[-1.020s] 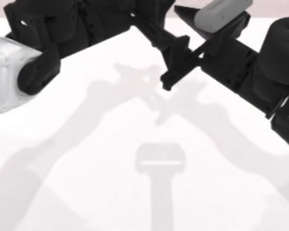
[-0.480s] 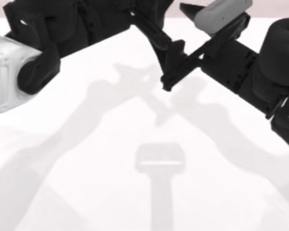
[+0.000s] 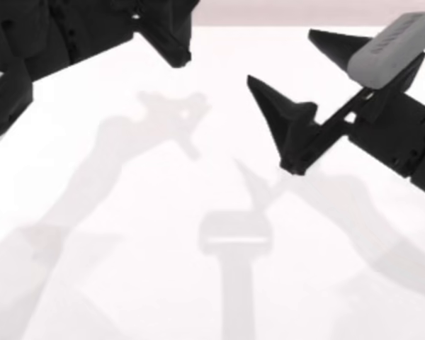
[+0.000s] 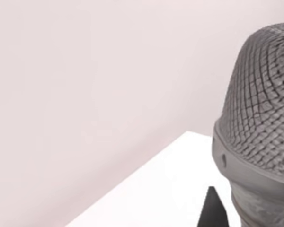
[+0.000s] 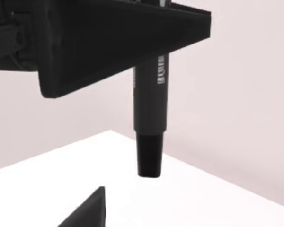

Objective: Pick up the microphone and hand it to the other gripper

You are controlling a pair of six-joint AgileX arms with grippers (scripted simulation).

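The white table (image 3: 113, 283) fills the top view, crossed by grey shadows (image 3: 127, 149) of the arms. The left arm (image 3: 64, 35) sits at the far left corner with its gripper (image 3: 171, 46) pointing toward the middle; whether that gripper is spread or closed cannot be told. The right arm (image 3: 404, 134) reaches in from the right, and its gripper (image 3: 280, 57) hangs above the far right part of the table with its two pointed fingers (image 3: 273, 110) spread wide apart. Its wrist camera shows as a grey shape against the root of the farther finger. The right wrist view shows the mic's black handle (image 5: 150, 118) hanging upright above the table, just behind one finger (image 5: 118, 42). The left wrist view shows the mesh head (image 4: 262, 113) very close.
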